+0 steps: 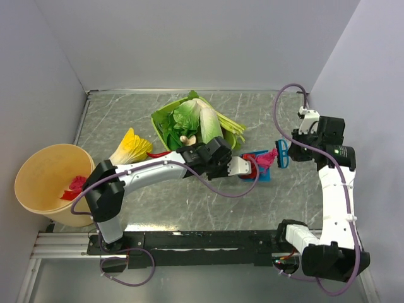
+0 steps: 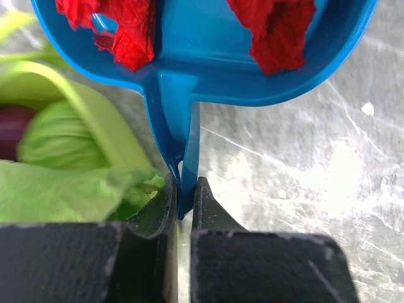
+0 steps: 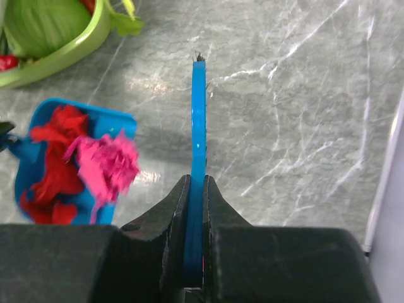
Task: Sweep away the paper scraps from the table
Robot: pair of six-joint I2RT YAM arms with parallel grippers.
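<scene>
White walls enclose the grey-green marble table (image 1: 189,211). A round tan bucket (image 1: 33,165) stands at its left edge, with a few red and pink pieces lying inside. A green tray (image 1: 161,117) of leafy vegetables sits at centre rear.

The left arm reaches across the table. The left gripper (image 2: 186,189) has its fingers closed narrow on the handle of the blue dustpan (image 2: 208,57), which sits right of centre, just beside the tray. The right gripper (image 3: 196,186) has its fingers clamped on a blue brush (image 3: 199,126), held just beside the mouth of the dustpan.

The paper scraps (image 3: 104,161) lie in the dustpan: red pieces deep inside, one magenta tuft at the open lip. All scraps in view are in the dustpan or the bucket.

Step in hand, by judgement: sweeping into the dustpan is at or near its end. The next move calls for drawing the brush aside, then carrying the dustpan level to the bucket, well apart on the left, and tipping it there. The tuft at the lip is likely to drop if the dustpan tilts early.
</scene>
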